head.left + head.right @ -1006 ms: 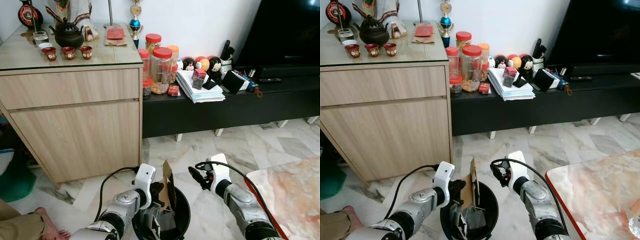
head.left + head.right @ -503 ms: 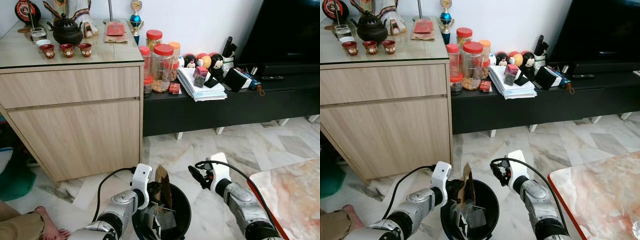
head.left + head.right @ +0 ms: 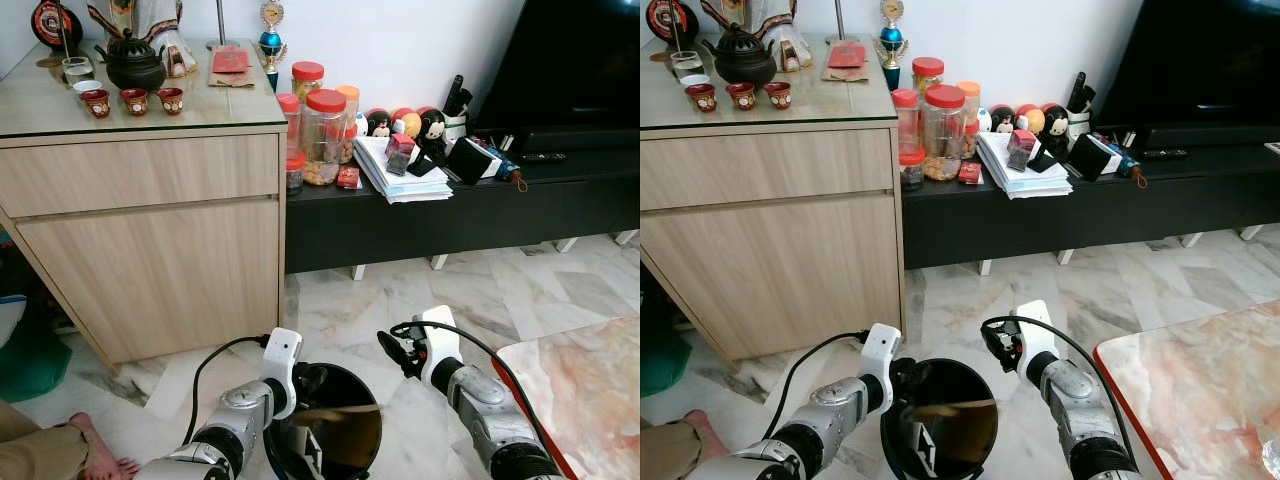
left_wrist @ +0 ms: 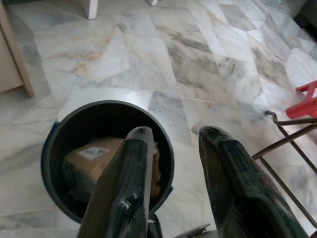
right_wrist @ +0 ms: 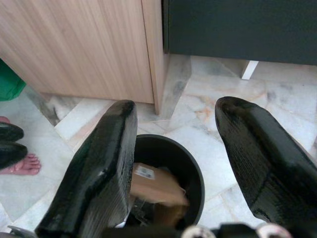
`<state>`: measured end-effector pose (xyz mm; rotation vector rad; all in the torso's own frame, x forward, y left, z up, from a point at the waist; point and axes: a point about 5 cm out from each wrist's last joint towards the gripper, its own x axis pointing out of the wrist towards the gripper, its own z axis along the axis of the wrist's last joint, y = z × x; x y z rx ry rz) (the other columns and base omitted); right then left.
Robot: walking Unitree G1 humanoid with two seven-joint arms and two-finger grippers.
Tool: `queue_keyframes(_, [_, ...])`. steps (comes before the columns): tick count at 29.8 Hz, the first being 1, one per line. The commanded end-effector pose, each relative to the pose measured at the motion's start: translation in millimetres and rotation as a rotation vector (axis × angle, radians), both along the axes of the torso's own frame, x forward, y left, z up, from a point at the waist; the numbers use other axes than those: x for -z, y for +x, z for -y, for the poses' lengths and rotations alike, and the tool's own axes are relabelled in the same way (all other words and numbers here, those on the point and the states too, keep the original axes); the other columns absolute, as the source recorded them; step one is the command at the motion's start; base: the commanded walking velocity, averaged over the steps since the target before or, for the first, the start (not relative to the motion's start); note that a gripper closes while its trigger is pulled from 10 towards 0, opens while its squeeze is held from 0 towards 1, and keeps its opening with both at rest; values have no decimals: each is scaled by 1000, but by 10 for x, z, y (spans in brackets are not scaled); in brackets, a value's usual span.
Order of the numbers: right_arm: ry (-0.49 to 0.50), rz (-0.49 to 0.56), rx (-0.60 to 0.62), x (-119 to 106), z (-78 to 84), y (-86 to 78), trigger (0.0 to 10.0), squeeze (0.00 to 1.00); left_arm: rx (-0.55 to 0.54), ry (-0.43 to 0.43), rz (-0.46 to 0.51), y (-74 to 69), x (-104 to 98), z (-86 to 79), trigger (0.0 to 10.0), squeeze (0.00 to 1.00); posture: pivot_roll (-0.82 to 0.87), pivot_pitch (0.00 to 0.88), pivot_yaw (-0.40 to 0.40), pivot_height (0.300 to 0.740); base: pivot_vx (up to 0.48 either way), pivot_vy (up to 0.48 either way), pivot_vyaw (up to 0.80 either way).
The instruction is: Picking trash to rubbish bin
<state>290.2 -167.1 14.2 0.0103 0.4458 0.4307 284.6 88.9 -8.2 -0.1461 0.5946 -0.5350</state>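
A: Where's the cardboard box [image 4: 96, 157]?
B: Inside the black bin [image 3: 366, 441], lying flat below the left gripper [image 4: 171, 148], whose fingers are apart and empty.
A: And the right gripper [image 5: 178, 148]?
B: Wide open, empty, above the bin.

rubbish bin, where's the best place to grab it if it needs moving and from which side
Grip the rubbish bin by its thin round rim, coming from above with one finger inside and one outside. The wall looks smooth and wide, likely too broad to span. The right tool, open, is nearest the bare right rim; the cardboard box lies lower inside.
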Motion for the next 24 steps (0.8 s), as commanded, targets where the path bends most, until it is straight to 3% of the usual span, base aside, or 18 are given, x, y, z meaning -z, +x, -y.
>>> queue_keyframes(1, [-8, -3, 20, 7, 61, -12, 10000, 0, -18, -4, 5, -2, 3, -20, 10000, 0, 80, 0, -119, 740, 0, 0, 0])
queue_keyframes(4, [-11, -10, 34, 26, 79, -25, 10000, 0, -19, 5, 13, 4, 1, -55, 10000, 0, 80, 0, -119, 740, 0, 0, 0])
queue_keyframes(7, [-33, -20, 104, 68, 162, -38, 10000, 0, -15, 73, 42, 12, 4, -135, 10000, 0, 80, 0, -119, 740, 0, 0, 0])
queue_keyframes(12, [-45, -42, 239, 159, 307, -101, 10000, 0, -132, 186, 47, -28, 79, -354, 10000, 0, 88, 0, -116, 740, 0, 0, 0])
queue_keyframes(16, [-39, -58, 292, 229, 374, -179, 10000, 0, -287, 263, 30, -106, 162, -579, 10000, 0, 88, 0, -116, 740, 0, 0, 0])
queue_keyframes(19, [-45, -96, 338, 325, 432, -285, 10000, 0, -390, 327, -9, -247, 272, -764, 10000, 0, 91, 0, -113, 740, 0, 0, 0])
queue_keyframes(24, [-55, -132, 373, 415, 482, -389, 10000, 0, -441, 383, -37, -398, 371, -872, 10000, 0, 91, 0, -113, 740, 0, 0, 0])
